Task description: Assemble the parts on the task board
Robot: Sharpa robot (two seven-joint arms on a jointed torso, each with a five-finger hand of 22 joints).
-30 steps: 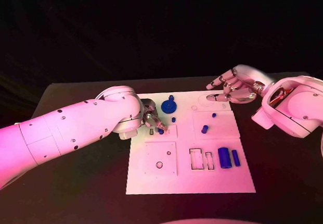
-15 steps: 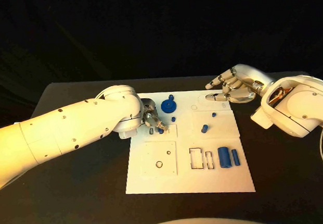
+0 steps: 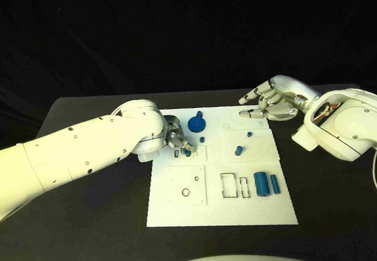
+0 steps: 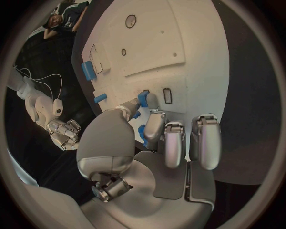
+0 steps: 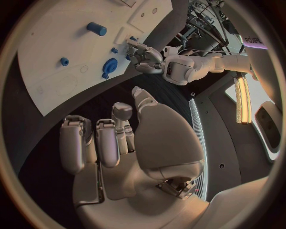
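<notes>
Head view: the left hand [image 3: 175, 142] sits over the task board [image 3: 221, 216], just beside the blue gear [image 3: 196, 125]. The right hand [image 3: 270, 104] hovers at the board's far corner, fingers loosely curled, holding nothing.

Left wrist view: the left hand pinches a small blue peg [image 4: 143, 98] near a rectangular slot [image 4: 167, 95]. Recommended: keep the peg upright and align it squarely before pressing.

Right wrist view: the right hand is empty, well apart from the gear.
</notes>
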